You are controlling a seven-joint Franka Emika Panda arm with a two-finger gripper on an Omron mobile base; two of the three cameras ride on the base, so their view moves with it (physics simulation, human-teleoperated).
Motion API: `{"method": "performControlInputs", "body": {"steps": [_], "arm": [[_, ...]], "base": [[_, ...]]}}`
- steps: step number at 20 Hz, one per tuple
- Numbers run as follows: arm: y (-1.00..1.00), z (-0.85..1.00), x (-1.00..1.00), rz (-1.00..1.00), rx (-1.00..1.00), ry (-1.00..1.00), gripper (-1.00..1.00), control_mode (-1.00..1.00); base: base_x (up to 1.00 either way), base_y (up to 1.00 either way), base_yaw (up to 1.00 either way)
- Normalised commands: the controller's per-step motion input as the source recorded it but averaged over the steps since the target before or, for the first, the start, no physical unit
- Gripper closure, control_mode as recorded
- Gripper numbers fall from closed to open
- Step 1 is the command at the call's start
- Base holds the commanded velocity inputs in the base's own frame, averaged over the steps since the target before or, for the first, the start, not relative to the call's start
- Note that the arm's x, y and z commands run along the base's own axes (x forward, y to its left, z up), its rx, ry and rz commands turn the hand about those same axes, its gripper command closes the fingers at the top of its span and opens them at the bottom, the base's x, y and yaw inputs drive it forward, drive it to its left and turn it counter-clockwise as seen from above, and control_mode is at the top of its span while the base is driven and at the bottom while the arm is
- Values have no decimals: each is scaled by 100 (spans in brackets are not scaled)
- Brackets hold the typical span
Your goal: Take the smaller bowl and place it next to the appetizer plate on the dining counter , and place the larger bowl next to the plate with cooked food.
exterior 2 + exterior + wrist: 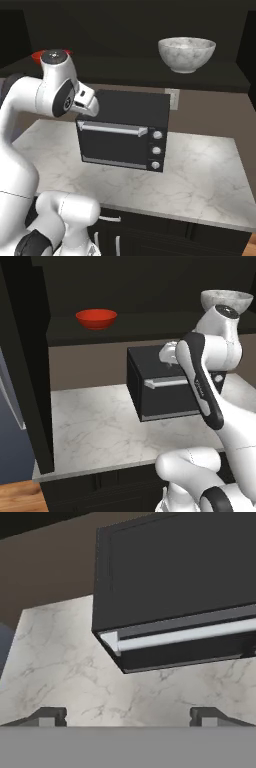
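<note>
The smaller bowl, shallow and glossy red, sits on a dark shelf above the worktop at the left; in the right base view a sliver of it peeks out behind my arm. The larger bowl, deep and grey-white marbled, stands on the same shelf to the right, partly hidden by my arm in the left base view. My gripper is open and holds nothing. It hovers over the worktop in front of the oven, well below both bowls. The dining counter, the appetizer plate and the plate with cooked food are out of view.
A black oven stands on the marble worktop under the shelf. A tall dark cabinet side closes off the left. Bare marble lies left of and in front of the oven.
</note>
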Motion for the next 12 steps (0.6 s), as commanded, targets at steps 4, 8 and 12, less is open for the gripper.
{"method": "performControlInputs", "body": {"steps": [4,8,12], "arm": [[24,43,-13,-29,16,-27,-100,-100],[29,64,-2,-21,24,-40,-100,-100],[16,64,0,-5,16,-31,-100,-100]], "base": [[0,0,0],[0,0,0],[0,0,0]]}}
